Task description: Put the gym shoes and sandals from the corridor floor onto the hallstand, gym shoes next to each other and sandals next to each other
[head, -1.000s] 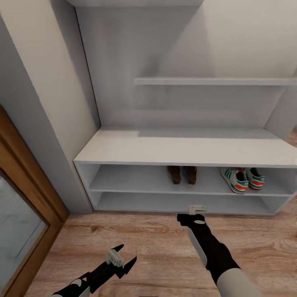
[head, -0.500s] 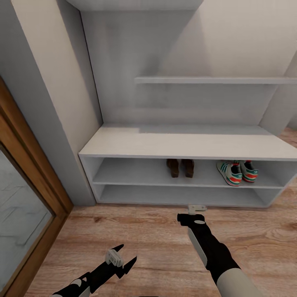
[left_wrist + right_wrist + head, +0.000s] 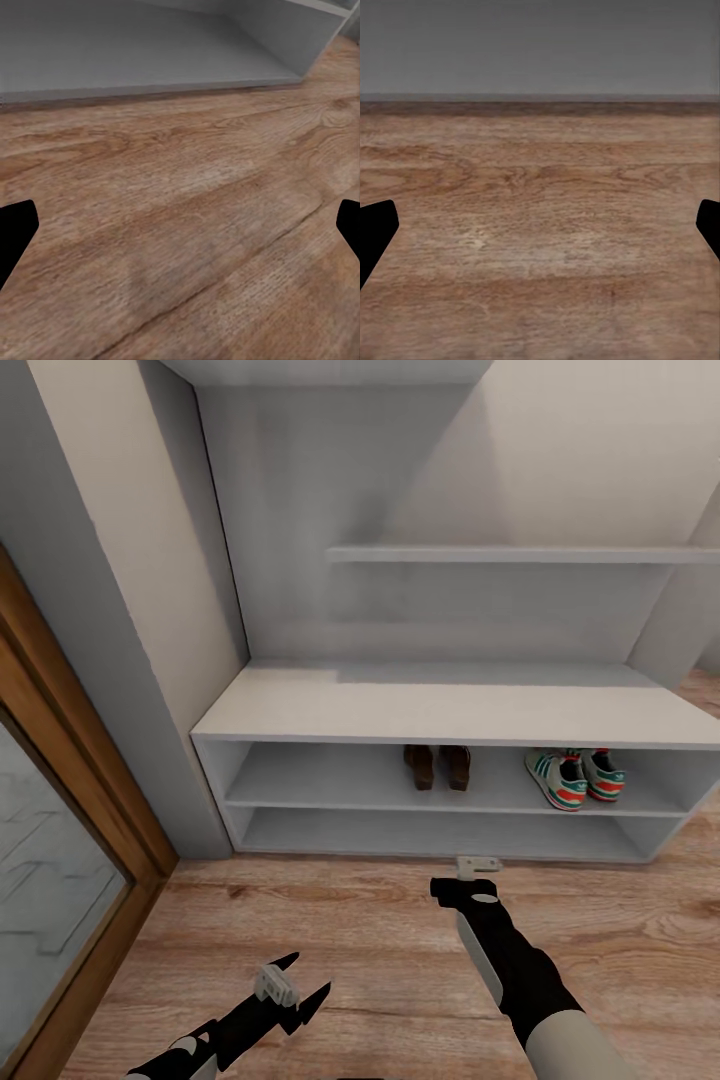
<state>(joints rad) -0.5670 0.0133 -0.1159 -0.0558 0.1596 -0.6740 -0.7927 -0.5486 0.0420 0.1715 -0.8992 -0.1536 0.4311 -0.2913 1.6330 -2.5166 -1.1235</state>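
Four shoes sit on one hallstand (image 3: 450,712), on its upper open shelf: two gym shoes (image 3: 574,777) side by side at about four o'clock from the shelf's middle, two sandals (image 3: 438,767) paired beside them. Nothing looks left to lift; I'd simply back off without bumping the unit. Left gripper (image 3: 297,990) and right gripper (image 3: 455,880) hang spread and empty over the corridor floor (image 3: 350,940).

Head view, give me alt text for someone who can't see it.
A pale grey hallstand holds two brown sandals side by side and two green-striped gym shoes side by side on its upper open shelf. Below, the left gripper and right gripper hang empty over the wood-plank corridor floor.
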